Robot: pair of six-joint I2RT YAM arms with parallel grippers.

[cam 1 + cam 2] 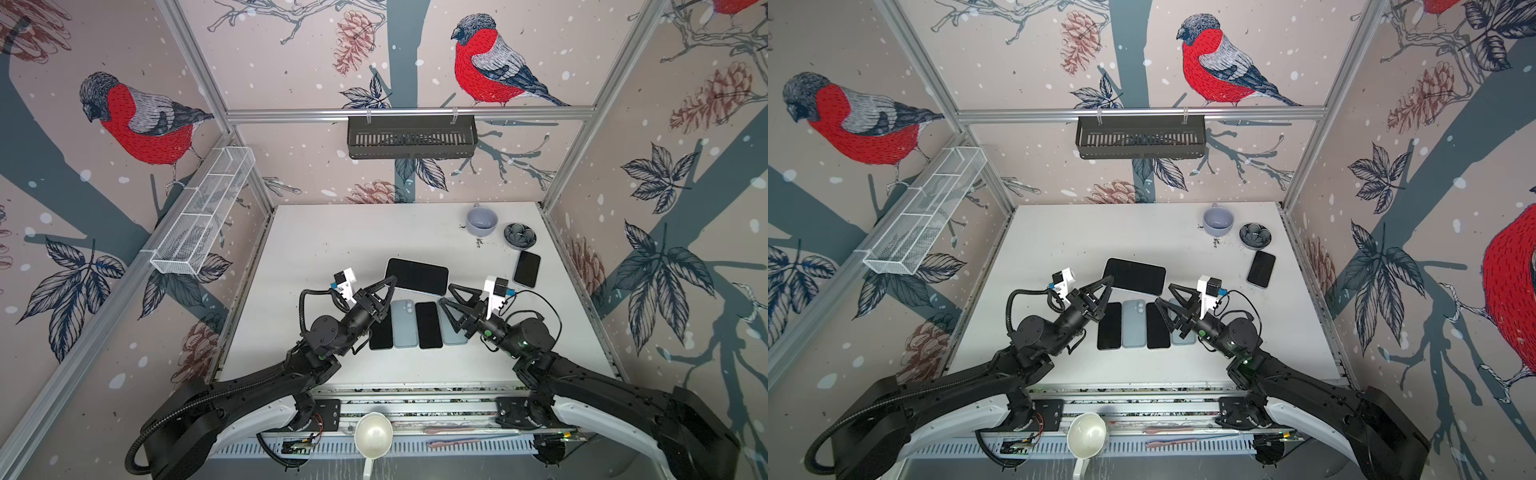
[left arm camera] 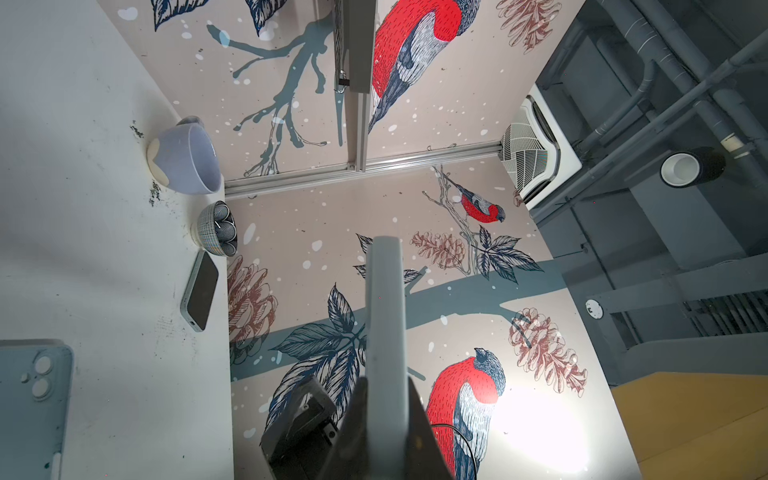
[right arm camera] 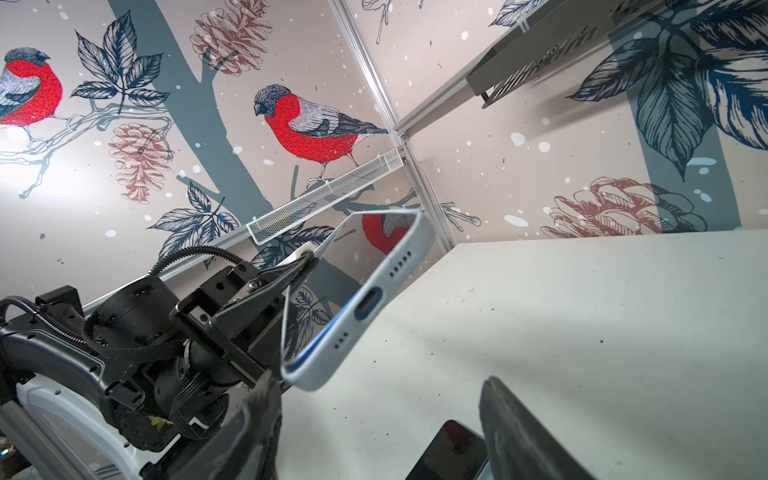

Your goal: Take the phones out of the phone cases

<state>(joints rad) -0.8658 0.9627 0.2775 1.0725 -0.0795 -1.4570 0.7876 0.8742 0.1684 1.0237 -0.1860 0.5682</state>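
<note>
In both top views the phone, screen up in a pale phone case, is held above the table's middle. My left gripper is shut on the case's left end. The left wrist view shows the case's edge running out between the jaws of that gripper. My right gripper stands open just off the phone's right end. In the right wrist view the case's port end hangs tilted, its lower corner by one finger of the open gripper.
Below the grippers lie a black phone, a blue-grey case, another black phone and a partly hidden blue-grey case. Another phone, a cup and a small dish sit at the back right.
</note>
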